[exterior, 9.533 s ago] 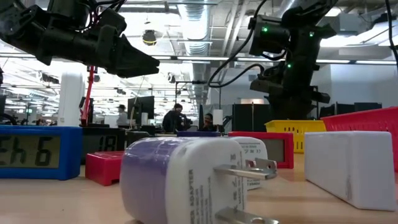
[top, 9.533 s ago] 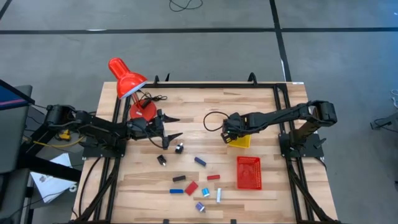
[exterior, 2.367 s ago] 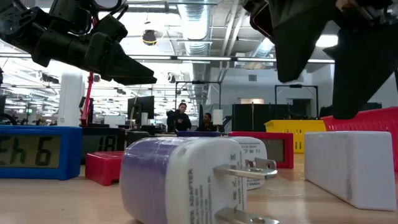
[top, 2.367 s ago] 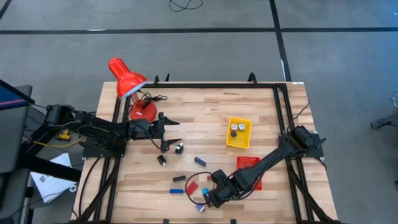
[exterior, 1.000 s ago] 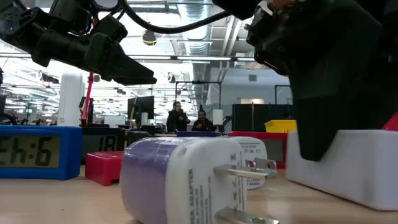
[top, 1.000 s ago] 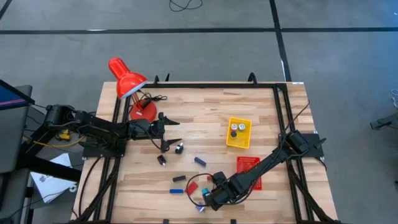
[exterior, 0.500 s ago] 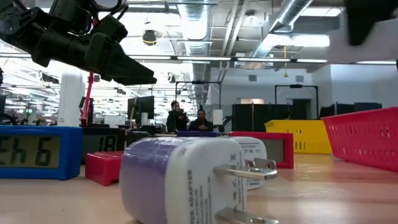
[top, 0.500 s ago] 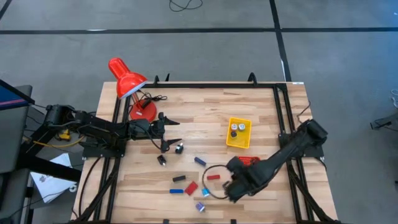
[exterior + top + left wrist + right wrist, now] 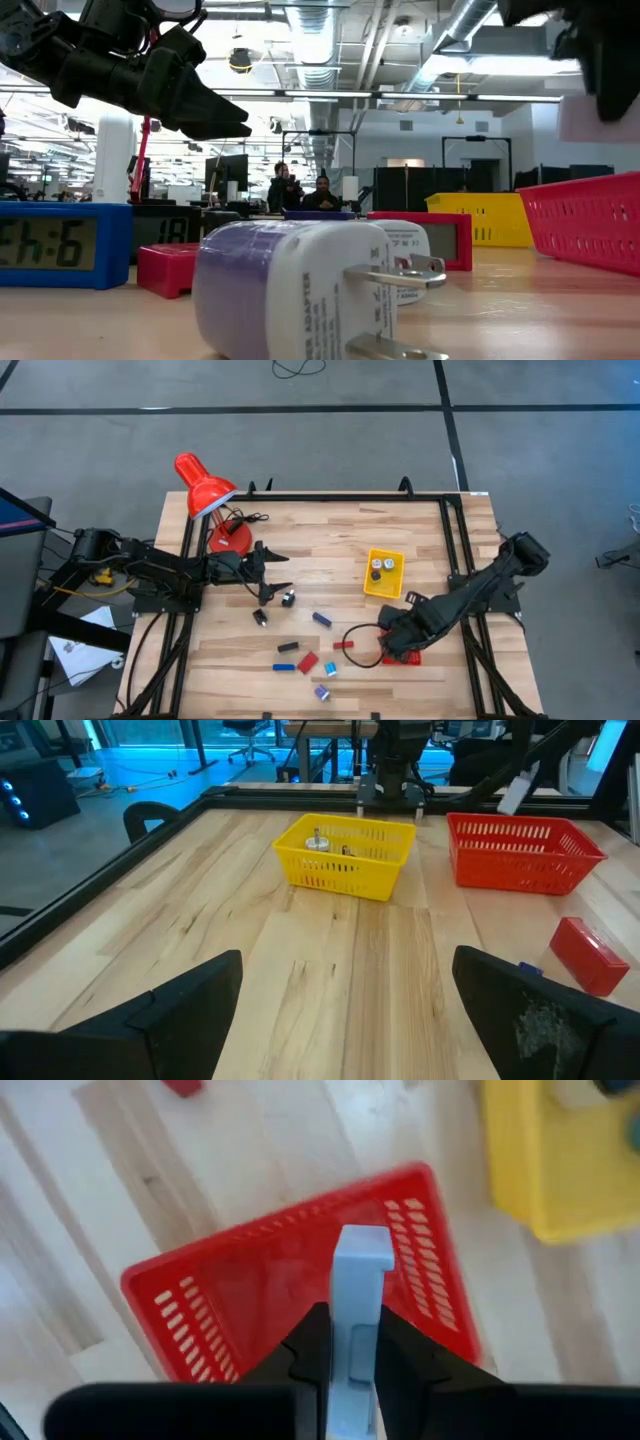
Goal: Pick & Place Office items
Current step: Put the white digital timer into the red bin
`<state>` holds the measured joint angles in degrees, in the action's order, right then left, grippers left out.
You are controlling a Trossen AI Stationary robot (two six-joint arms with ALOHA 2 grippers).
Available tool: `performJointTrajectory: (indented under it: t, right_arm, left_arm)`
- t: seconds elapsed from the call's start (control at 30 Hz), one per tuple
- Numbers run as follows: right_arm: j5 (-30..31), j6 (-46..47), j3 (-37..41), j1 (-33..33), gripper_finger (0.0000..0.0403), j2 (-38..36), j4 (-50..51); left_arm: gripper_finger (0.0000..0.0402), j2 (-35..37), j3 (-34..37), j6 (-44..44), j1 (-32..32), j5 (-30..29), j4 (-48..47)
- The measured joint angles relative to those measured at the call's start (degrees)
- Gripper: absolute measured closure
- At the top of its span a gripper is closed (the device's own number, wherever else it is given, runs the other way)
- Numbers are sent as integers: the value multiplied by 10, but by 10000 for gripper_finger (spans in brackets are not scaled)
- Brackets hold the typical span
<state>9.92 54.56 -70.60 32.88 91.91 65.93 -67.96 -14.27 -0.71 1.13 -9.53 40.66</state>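
One red basket (image 9: 404,643), one yellow tray (image 9: 384,574), perhaps eight loose office items (image 9: 306,662).

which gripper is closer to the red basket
Right. The right gripper hangs directly over the red basket, shut on a white block. The left gripper hovers open across the table, near the lamp.

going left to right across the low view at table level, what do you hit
blue clock → small red block → purple and white plug adapter → red clock → yellow basket → red mesh basket
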Motion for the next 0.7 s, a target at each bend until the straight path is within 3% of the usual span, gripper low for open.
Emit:
performJointTrajectory:
  t: [0.33,0.5,0.7]
  right_arm:
    - [-36,-132,109,-30,356,-21,-63]
    - [-58,-172,144,-43,356,-16,-141]
    - [-56,-199,148,-46,353,-15,-150]
  left_arm:
    - [46,0,0,0,0,0,0]
    - [46,0,0,0,0,0,1]
    - [46,0,0,0,0,0,1]
